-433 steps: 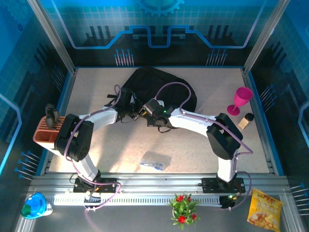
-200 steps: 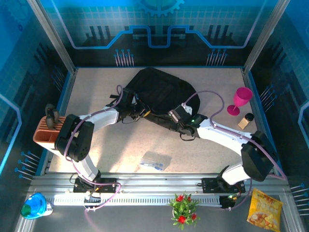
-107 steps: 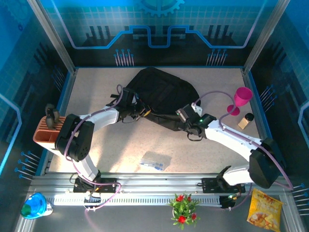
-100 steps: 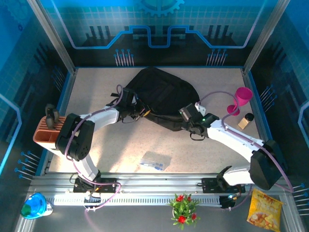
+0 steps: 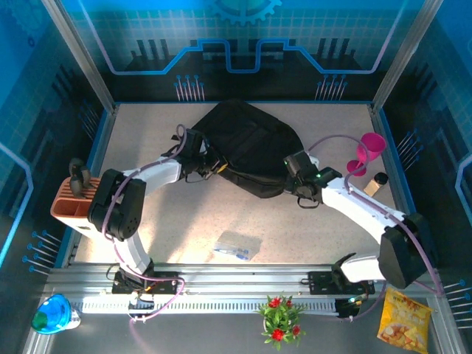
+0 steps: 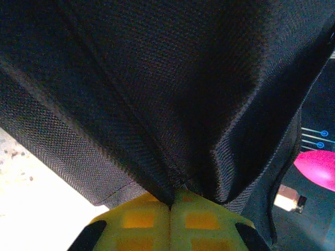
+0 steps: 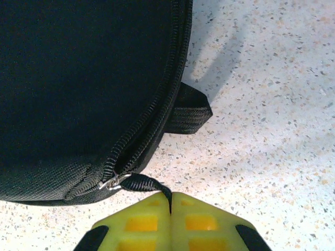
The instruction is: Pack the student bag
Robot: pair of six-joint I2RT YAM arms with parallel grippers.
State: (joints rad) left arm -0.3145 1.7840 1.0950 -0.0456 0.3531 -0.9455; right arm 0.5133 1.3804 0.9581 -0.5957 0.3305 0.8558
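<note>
Black student bag [image 5: 247,147] mid-table, left jaws pinching its fabric, right jaws clamped on zip pull [image 7: 140,183]

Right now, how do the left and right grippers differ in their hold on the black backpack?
The left gripper pinches a bunched fold of the student bag fabric, while the right gripper pinches only the zip pull. The left gripper holds the bag at its left side, the right gripper at its near right corner. Both are shut, their yellow pads pressed together.
</note>
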